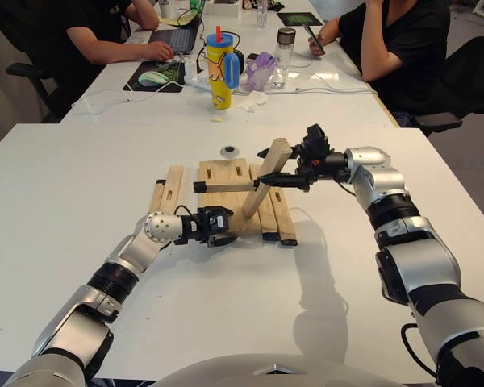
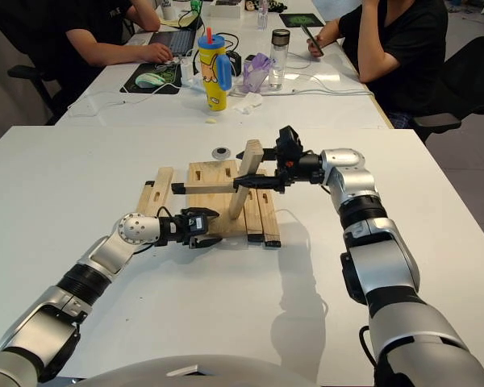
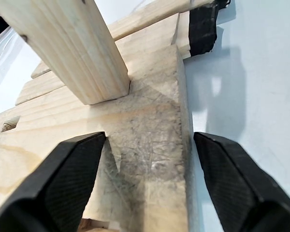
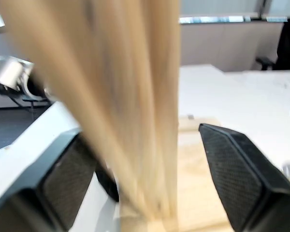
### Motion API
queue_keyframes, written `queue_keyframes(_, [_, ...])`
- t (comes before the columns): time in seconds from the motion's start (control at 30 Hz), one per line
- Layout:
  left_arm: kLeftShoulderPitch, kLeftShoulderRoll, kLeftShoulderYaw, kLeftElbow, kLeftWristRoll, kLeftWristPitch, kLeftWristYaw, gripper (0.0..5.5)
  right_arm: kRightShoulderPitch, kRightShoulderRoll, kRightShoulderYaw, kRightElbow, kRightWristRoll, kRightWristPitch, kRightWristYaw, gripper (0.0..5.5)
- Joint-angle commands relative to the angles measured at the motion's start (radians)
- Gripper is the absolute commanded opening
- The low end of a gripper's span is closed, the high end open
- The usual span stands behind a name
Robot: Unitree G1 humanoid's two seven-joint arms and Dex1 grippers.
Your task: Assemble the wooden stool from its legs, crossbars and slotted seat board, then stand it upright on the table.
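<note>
At the seat board's [image 1: 226, 171] seven o'clock, the left hand [image 1: 225, 228] sits open astride its corner. A tilted leg [image 1: 268, 179] stands on the board. At its three o'clock, the right hand [image 1: 291, 181] brackets it loosely, open. Unclamped, the leg could topple onto the bench [image 1: 81, 177].

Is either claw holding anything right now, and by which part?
Nothing is clamped. The right claw straddles the tilted leg near mid-length, with a gap beside one finger. The left claw is open at the near edge of the seat board.

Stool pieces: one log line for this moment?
left tool open at seat board edge | right tool open around tilted leg
</note>
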Motion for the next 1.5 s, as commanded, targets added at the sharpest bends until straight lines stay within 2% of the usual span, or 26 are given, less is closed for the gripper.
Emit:
queue_keyframes(0.03, [0.104, 0.021, -0.076, 0.129, 0.108, 0.089, -0.019, 3.41, 0.071, -0.045, -0.021, -0.038, -0.077, -0.028, -0.047, 3.6])
queue_keyframes(0.17, [0.095, 0.032, -0.073, 0.133, 0.105, 0.067, -0.03, 3.41, 0.139, -0.08, -0.047, -0.05, -0.127, -0.037, -0.111, 3.6])
queue_keyframes(0.3, [0.112, 0.035, -0.05, 0.115, 0.056, 0.05, -0.055, 3.41, 0.29, -0.094, -0.153, -0.192, -0.096, 0.023, -0.291, 3.6])
queue_keyframes(0.43, [0.136, 0.037, -0.03, 0.077, 0.018, 0.051, -0.071, 3.41, 0.442, -0.009, -0.24, -0.485, -0.116, 0.307, -0.724, 3.6])
queue_keyframes(0.5, [0.145, 0.043, -0.024, 0.064, 0.015, 0.05, -0.069, 3.41, 0.477, 0.05, -0.284, -0.575, -0.019, 0.442, -0.806, 3.6])
queue_keyframes(0.67, [0.139, 0.045, 0.009, 0.063, -0.003, 0.02, -0.054, 3.41, 0.589, 0.203, -0.335, -0.804, 0.031, 0.539, -1.049, 3.6])
queue_keyframes(0.77, [0.127, 0.043, 0.037, 0.048, -0.025, -0.001, -0.051, 3.41, 0.575, 0.21, -0.366, -0.902, 0.067, 0.551, -1.088, 3.6])
queue_keyframes(0.9, [0.124, 0.041, 0.021, 0.079, 0.01, 0.004, -0.046, 3.41, 0.349, 0.222, -0.438, -1.081, 0.252, 0.62, -1.147, 3.11])
queue_keyframes(1.0, [0.118, 0.028, 0.01, 0.106, 0.032, 0.028, -0.027, 3.41, 0.185, 0.257, -0.417, -1.189, 0.365, 0.682, -1.223, 2.66])
queue_keyframes(1.1, [0.111, 0.012, 0.004, 0.121, 0.038, 0.038, -0.014, 3.41, 0.143, 0.311, -0.35, -1.221, 0.362, 0.694, -1.291, 2.18])
queue_keyframes(1.23, [0.1, 0.0, -0.002, 0.13, 0.046, 0.042, -0.013, 3.41, 0.276, 0.344, -0.232, -1.202, 0.229, 0.686, -1.384, 2.18])
queue_keyframes(1.33, [0.098, -0.002, -0.004, 0.134, 0.049, 0.05, -0.011, 3.41, 0.467, 0.328, -0.074, -1.094, 0.124, 0.812, -1.439, 2.18])
queue_keyframes(1.37, [0.095, -0.005, -0.008, 0.139, 0.053, 0.051, -0.012, 3.41, 0.513, 0.332, -0.056, -1.091, 0.116, 0.826, -1.449, 2.18])
queue_keyframes(1.43, [0.098, -0.01, -0.009, 0.146, 0.057, 0.059, -0.01, 3.41, 0.488, 0.361, -0.089, -1.138, 0.158, 0.788, -1.437, 2.18])
queue_keyframes(1.5, [0.107, -0.018, -0.005, 0.15, 0.057, 0.077, 0.005, 3.41, 0.378, 0.389, -0.192, -1.167, 0.239, 0.732, -1.429, 2.18])
